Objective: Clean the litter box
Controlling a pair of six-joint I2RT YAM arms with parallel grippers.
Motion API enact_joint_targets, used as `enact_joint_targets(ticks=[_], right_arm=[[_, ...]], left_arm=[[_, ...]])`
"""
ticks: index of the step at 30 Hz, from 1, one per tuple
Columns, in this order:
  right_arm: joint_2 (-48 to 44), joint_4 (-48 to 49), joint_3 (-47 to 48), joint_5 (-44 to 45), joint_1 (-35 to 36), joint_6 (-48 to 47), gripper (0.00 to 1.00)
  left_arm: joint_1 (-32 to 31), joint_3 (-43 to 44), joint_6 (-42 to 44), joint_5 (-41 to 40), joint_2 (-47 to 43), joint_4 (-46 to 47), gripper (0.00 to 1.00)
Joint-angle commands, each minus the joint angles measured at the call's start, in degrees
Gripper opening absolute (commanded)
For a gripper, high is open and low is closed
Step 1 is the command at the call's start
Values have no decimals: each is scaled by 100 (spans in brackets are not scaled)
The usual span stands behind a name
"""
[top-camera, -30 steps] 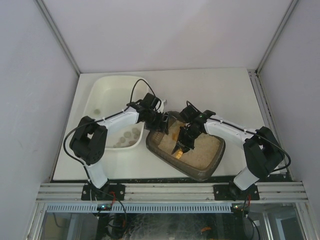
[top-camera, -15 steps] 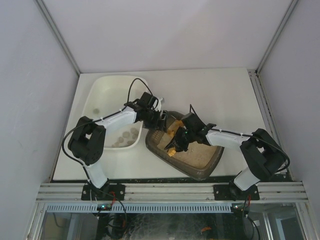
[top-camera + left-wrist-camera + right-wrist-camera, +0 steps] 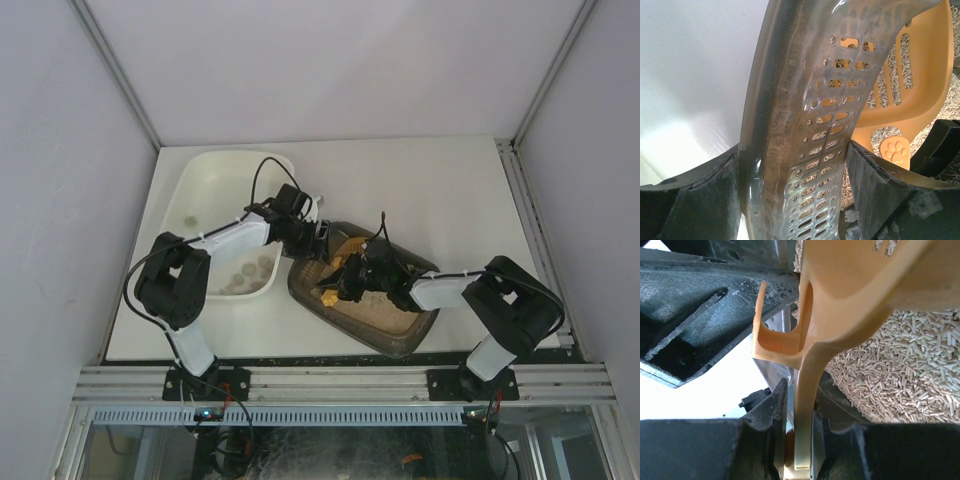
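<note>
White walls box in a pale table (image 3: 440, 190). Far L: white tub (image 3: 200, 185) w/ a few round lumps (image 3: 250, 272) at its near end. L arm reaches across tub's R edge. Left claw (image 3: 318, 240) is clenched on the litter box (image 3: 385, 343) at its L rim; the wrist cam shows the grey perforated rim (image 3: 790, 100) squeezed btwn both fingers. Box sits mid-table, just R of tub, beige pellet litter (image 3: 900, 380) inside. Orange slotted scoop (image 3: 329, 296) w/ a paw print is over the litter at the box's L end, close behind the gripped rim (image 3: 920, 75). Right claw (image 3: 352, 280) is grasping the scoop, w/ the thin orange handle (image 3: 802, 405) pinched btwn the fingers. R arm lies low across the box, base at near R.
</note>
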Motion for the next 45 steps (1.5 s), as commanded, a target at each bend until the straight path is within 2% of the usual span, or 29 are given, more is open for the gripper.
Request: enact_joint_targets(ticks=[1, 4, 8, 11, 19, 24, 30, 36, 40, 45], right_arm=[[347, 384, -200, 1030, 94, -803, 0], [429, 336, -223, 1139, 66, -1106, 0], [442, 375, -274, 769, 31, -1316, 0], [75, -316, -290, 520, -2, -1577, 0], [-1331, -2574, -324, 540, -16, -2195, 0], [-1776, -3520, -322, 421, -152, -2309, 0], [-1674, -4497, -47, 46, -211, -2239, 0], [-1767, -5929, 882, 548, -75, -2439, 0], [-1526, -6343, 1393, 723, -103, -2335, 0], [-854, -6357, 1894, 888, -112, -2286, 0]], left_arm=[[188, 108, -365, -92, -663, 575, 76], [237, 97, -380, -37, -647, 602, 76], [270, 78, -400, 32, -612, 602, 76], [304, 75, -396, 55, -624, 602, 76], [345, 74, -405, 111, -607, 617, 76], [345, 84, -400, 107, -593, 617, 76], [345, 81, -375, 67, -610, 615, 76], [345, 118, -386, 304, -643, 629, 74], [345, 106, -392, 427, -732, 688, 73], [345, 84, -415, 521, -864, 741, 74]])
